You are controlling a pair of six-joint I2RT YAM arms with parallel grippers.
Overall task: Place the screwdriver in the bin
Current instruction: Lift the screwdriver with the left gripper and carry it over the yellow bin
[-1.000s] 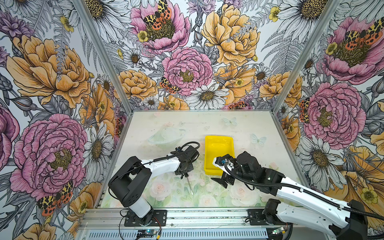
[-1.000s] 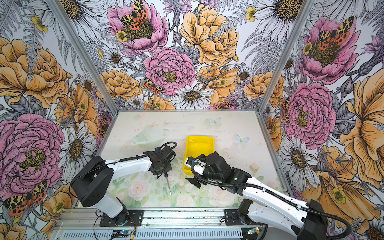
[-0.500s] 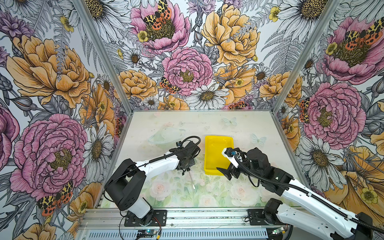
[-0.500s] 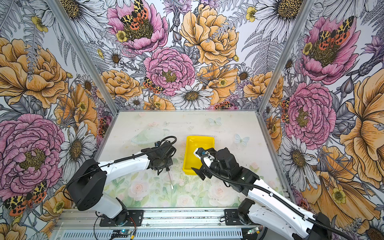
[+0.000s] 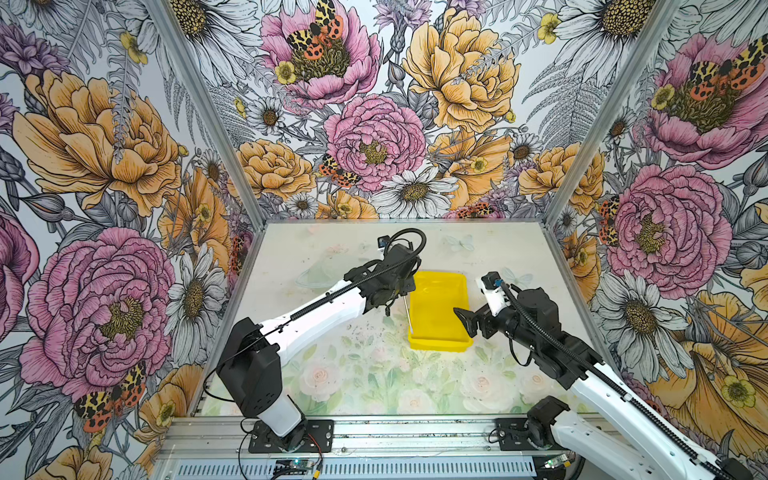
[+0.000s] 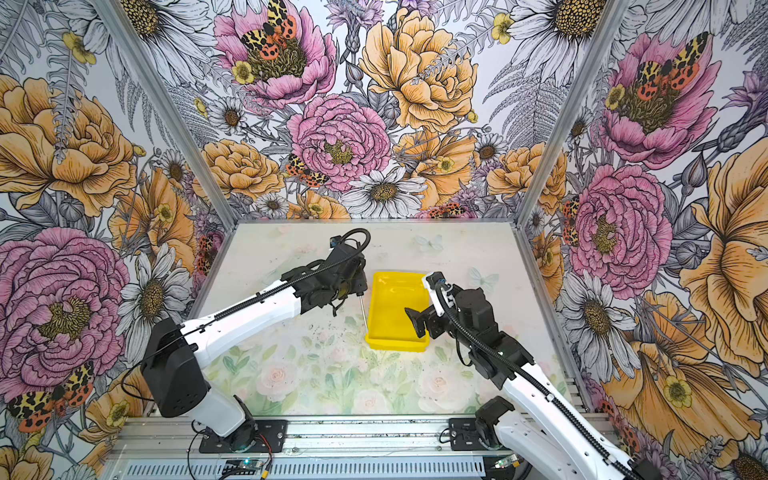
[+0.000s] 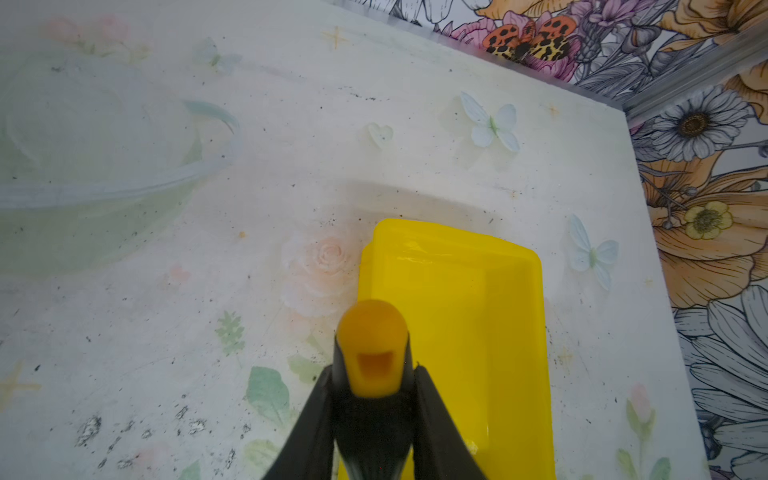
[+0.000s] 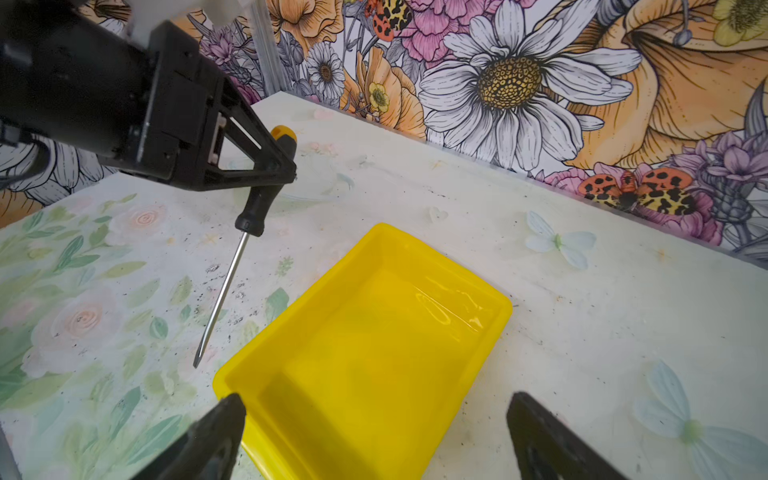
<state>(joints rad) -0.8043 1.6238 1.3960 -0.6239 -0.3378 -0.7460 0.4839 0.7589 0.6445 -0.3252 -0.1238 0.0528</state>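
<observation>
1. The left hand [image 8: 282, 170] is clamping the screwdriver [image 8: 254, 210] by its black handle, holding it clear above the desk [image 8: 582, 332].
2. Its long axis is tilting steeply, with the orange cap up and the thin silver shaft pointing down.
3. The tip is hanging just outside the rim of the yellow bin [image 8: 374, 353].
4. The right hand [image 8: 374, 399] is hovering by the bin, spread wide apart, gripping nothing.

The table [image 5: 332, 374] [image 6: 291, 374] is covered with a pale print of faded roses, green leaves and light blue butterflies. Dark specks [image 7: 89, 428] are scattered over it, thickest toward the front. The yellow bin [image 5: 440, 344] [image 6: 395, 345] is set flat on it, just right of the middle, its long sides running front to back.
</observation>
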